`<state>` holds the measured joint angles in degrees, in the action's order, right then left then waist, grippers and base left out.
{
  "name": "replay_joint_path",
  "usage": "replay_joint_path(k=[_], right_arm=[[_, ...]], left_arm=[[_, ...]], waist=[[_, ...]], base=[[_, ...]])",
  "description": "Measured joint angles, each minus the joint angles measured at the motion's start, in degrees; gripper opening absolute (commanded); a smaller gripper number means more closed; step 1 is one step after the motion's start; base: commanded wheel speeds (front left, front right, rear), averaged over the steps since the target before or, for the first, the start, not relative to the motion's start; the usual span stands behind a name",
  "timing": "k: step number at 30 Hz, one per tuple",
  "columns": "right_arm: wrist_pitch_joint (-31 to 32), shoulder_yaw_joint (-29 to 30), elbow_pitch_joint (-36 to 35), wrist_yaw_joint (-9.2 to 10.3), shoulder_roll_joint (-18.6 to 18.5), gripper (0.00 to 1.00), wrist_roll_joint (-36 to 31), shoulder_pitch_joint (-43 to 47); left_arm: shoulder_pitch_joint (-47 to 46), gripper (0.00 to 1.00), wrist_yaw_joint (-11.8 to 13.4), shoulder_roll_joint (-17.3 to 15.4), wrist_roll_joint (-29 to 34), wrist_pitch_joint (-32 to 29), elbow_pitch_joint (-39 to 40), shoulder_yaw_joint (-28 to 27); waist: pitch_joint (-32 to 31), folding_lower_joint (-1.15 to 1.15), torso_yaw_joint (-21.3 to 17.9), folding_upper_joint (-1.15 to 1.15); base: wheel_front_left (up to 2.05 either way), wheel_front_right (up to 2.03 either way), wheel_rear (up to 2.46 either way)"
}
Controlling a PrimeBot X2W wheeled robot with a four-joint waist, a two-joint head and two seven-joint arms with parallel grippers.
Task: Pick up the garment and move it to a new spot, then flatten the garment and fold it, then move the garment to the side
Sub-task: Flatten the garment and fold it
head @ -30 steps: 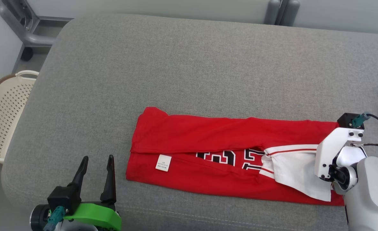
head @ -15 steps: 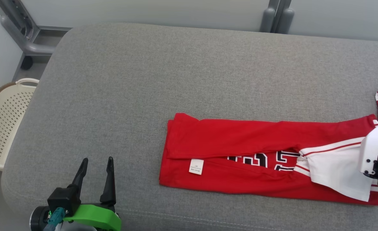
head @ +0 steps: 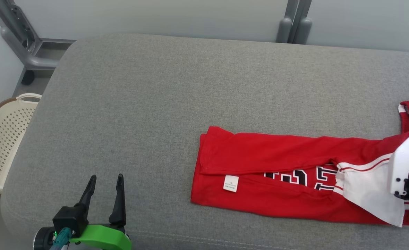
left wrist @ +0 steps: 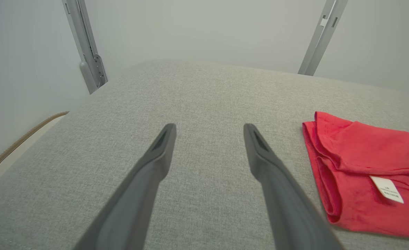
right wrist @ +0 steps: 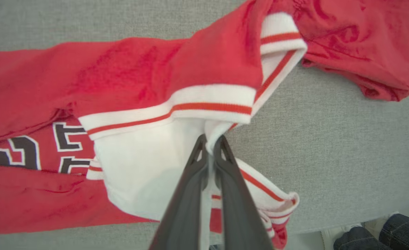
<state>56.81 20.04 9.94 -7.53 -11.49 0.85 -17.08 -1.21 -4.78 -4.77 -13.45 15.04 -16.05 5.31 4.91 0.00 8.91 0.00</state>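
Red garment (head: pixel 277 163) folded long, lying near the grey cushion's (head: pixel 155 104) front-right edge.
Right pincer (right wrist: pixel 211 139) is clamped on its white-trimmed end; left pincer (head: pixel 106 176), fingers apart, sits over bare cushion well to the left.

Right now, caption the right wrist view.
Jaws of the right gripper shut on white fabric of the red garment, on the grey cushion.

A soft grey desk (head: pixel 155 104) is the big thing here. A cream basket (head: pixel 3 139) full of little holes sits past its left end. Grey metal posts (head: pixel 291 21) stand by the wall behind. Another red cloth (head: pixel 408 113) lies at the right end. A person's leg in dark jeans (right wrist: pixel 395 232) and a white shoe (right wrist: pixel 336 234) are beside the desk.
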Motion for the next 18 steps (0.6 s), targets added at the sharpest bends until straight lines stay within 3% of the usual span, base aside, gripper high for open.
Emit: replay_joint_path(k=[9,18], right_arm=[[2.59,-11.15,-2.8,0.03,1.24,0.0,5.21,1.36],[-0.68,-20.75,4.08,0.03,5.8,0.0,8.57,-3.81]], left_arm=[[0.32,1.0,-0.24,0.03,0.09,0.0,-0.77,0.3],[0.66,1.0,-0.59,0.08,0.09,0.0,-1.13,0.88]], waist=[[-1.57,0.0,-0.11,0.0],[-2.77,0.0,1.26,0.0]], base=[[0.0,0.0,0.0],[0.0,0.0,0.0]])
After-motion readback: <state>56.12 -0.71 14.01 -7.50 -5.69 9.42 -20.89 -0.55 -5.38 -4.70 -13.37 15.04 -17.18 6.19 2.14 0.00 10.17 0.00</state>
